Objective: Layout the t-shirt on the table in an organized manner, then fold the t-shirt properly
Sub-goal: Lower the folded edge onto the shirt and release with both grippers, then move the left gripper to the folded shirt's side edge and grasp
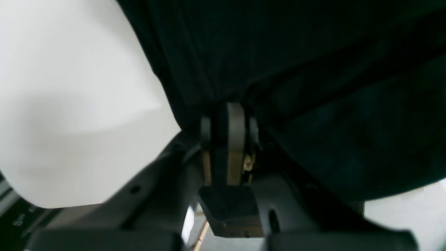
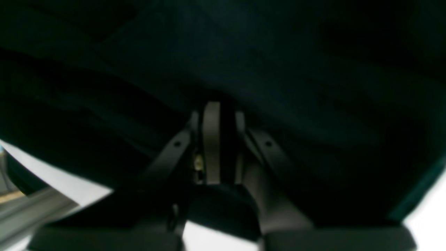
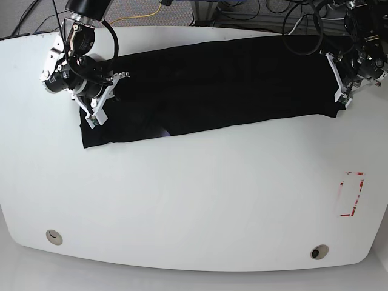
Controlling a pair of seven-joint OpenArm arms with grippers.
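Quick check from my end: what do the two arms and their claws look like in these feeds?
Both arms are black with white bracket parts near the wrists and black cables looping above them. The left claw and right claw each have grey flat fingers on dark housings, with small brass-coloured fittings behind.

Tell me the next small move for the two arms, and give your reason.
Probably lift both ends slightly and draw them apart. The left gripper and right gripper are each pinched shut on an end of the black t-shirt, which hangs as a long, wrinkled band over the white table.
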